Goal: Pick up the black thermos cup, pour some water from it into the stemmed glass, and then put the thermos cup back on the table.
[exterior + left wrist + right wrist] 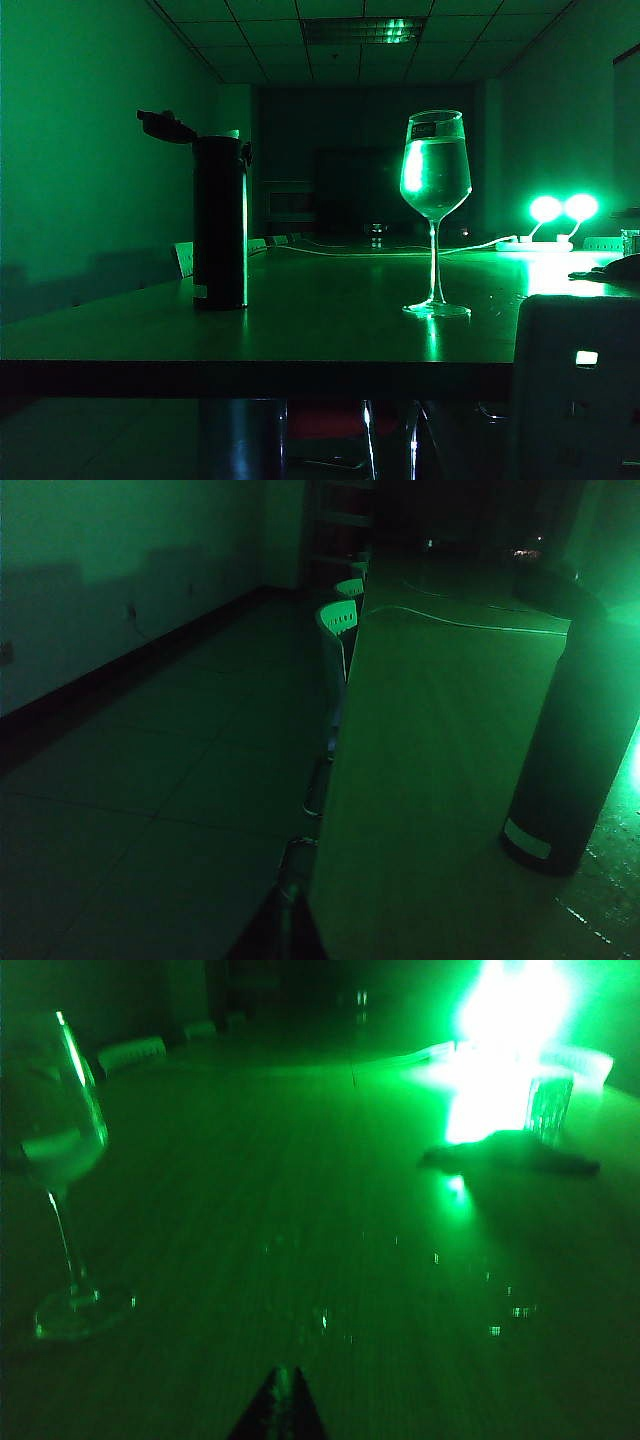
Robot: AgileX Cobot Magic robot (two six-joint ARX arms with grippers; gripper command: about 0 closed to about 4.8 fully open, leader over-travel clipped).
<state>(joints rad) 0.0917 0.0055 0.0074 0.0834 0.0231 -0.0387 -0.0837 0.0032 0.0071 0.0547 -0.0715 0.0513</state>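
Black thermos cup (220,222) stands upright on the table (300,320), flip lid (166,126) open and jutting out sideways away from the glass. Nothing is holding it. In the left wrist view the thermos cup (566,750) shows as a dark cylinder with a pale band near its base, standing near the table's long edge.

Stemmed glass (435,210) stands upright on the table, well apart from the thermos, on the side the lid points away from. Small dark sticker near its rim. The bowl looks partly filled with clear liquid. In the right wrist view the glass (62,1190) is off to one side, foot flat on the tabletop.

Left gripper (287,920): only the dark tip shows in its wrist view, pinched together, holding nothing, hanging past the table edge, well short of the thermos. Right gripper (280,1410): tip also pinched together and empty, low over the table, apart from the glass. Neither arm can be made out in the exterior view.

Beyond the glass from the thermos, two bright green lamps (563,208) glare on the far part of the table. A dark flat object (510,1152) and a small tumbler (548,1105) sit near the lamps. Chairs (338,620) line the table edge on the thermos side.
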